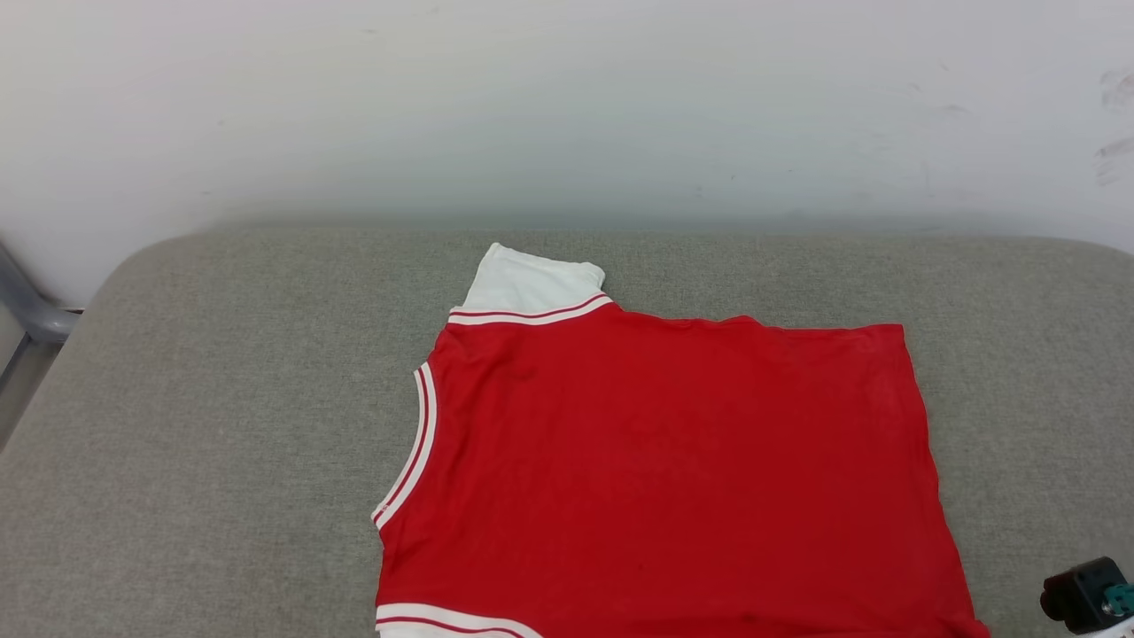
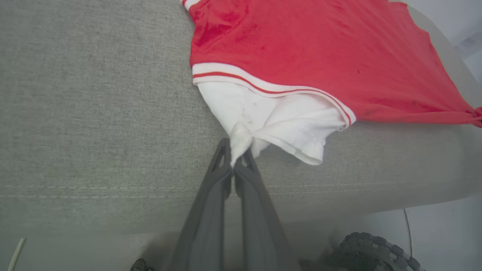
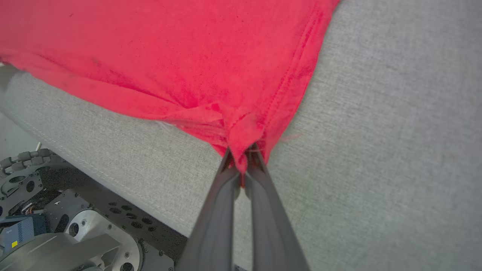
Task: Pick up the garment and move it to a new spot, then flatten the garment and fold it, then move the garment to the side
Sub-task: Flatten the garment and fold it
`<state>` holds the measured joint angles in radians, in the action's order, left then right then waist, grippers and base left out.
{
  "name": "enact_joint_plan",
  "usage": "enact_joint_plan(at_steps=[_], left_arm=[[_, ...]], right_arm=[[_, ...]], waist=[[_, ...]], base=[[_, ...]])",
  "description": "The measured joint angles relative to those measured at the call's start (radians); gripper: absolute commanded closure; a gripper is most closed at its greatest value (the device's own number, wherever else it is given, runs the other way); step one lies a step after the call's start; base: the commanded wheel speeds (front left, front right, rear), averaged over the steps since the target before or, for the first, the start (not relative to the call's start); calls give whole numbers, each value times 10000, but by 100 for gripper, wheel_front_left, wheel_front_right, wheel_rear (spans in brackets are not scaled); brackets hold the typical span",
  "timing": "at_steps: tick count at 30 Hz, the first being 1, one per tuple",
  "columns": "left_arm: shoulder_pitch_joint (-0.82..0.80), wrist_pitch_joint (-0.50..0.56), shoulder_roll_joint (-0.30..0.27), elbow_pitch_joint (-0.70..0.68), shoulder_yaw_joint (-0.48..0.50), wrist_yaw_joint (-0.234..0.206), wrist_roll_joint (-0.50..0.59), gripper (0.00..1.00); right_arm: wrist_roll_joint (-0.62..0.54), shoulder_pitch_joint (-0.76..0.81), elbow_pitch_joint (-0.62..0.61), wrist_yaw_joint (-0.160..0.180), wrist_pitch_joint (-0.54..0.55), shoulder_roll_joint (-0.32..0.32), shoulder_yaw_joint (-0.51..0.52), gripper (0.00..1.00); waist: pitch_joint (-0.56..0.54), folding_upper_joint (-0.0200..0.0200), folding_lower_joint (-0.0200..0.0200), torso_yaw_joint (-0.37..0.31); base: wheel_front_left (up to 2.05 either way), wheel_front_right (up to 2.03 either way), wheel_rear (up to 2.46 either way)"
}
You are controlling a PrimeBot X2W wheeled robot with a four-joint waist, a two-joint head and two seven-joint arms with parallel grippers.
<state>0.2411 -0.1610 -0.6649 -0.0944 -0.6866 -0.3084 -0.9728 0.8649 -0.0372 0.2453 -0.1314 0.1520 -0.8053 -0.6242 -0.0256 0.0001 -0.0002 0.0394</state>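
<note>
The garment [image 1: 673, 461] lies spread on the grey cushion, plain red face up, with one white sleeve [image 1: 530, 279] pointing to the far side. Its near edge runs off the bottom of the head view. In the left wrist view my left gripper [image 2: 236, 155] is shut on a bunched corner of the near white sleeve [image 2: 271, 120], close to the cushion's front edge. In the right wrist view my right gripper [image 3: 241, 157] is shut on a pinched red hem corner of the garment [image 3: 169, 56]. A dark part of the right wrist [image 1: 1088, 595] shows at the head view's lower right.
The grey upholstered surface [image 1: 221, 399] has rounded far corners and stands against a white wall [image 1: 567, 106]. A grey metal bar [image 1: 31, 310] sits at the far left. The robot's base and wheels [image 3: 56, 210] lie below the cushion's front edge.
</note>
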Motion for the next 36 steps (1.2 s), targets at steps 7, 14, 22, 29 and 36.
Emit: enact_joint_plan(at_steps=[7,14,22,29,36], left_arm=[[-499,-132,-180,-105,-17,245,458,100],[-2315,422,-393,144,-40,807,1051,100],[-4775,1108,-157,1250,-117,1799,1498,100],[-6525,1223,201,2606,-79,2529,1732,100],[-7783,1026,642,4094,-84,3103,1941,100]], right_arm=[[-263,677,-671,2,548,284,928,100],[-577,597,-1089,2,957,731,1785,100],[-688,-220,-1386,4,1227,1037,2416,100],[-650,-1235,-1189,4,1398,1264,2585,100],[-646,-2235,-715,4,1304,1434,2449,100]], waist=[[97,0,1,39],[355,0,2,-59],[1190,0,3,-191],[2174,0,4,-326],[2932,-1,4,-389]], base=[[0,0,0],[0,0,0],[0,0,0],[0,0,0],[0,0,0]])
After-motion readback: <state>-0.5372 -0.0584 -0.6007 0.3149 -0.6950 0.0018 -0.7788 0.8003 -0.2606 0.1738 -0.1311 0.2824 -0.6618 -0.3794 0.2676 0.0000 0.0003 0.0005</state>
